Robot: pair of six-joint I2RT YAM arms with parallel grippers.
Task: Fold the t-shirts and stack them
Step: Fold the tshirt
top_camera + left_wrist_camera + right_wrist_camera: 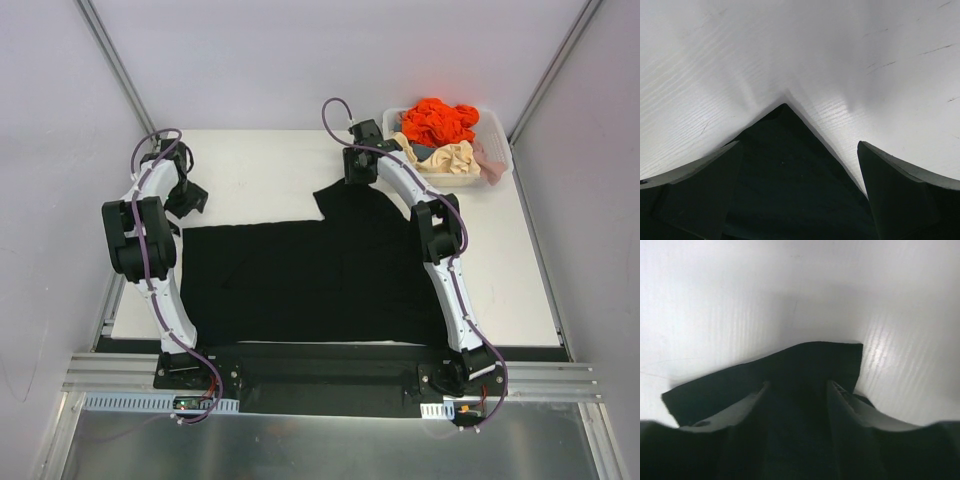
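Right wrist: tool [797, 385] astride black t-shirt [740, 382]

Cloth, grained board and plastic
The black t-shirt [300, 280] is soft, matt cloth; the desk [260, 160] is white with fine grain lines and a slight sheen; the basket [497, 130] is white plastic.

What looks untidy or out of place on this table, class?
The pale pink t-shirt hangs over the rim of the white basket, beside the crumpled orange t-shirt and cream t-shirt. The black t-shirt lies spread flat.
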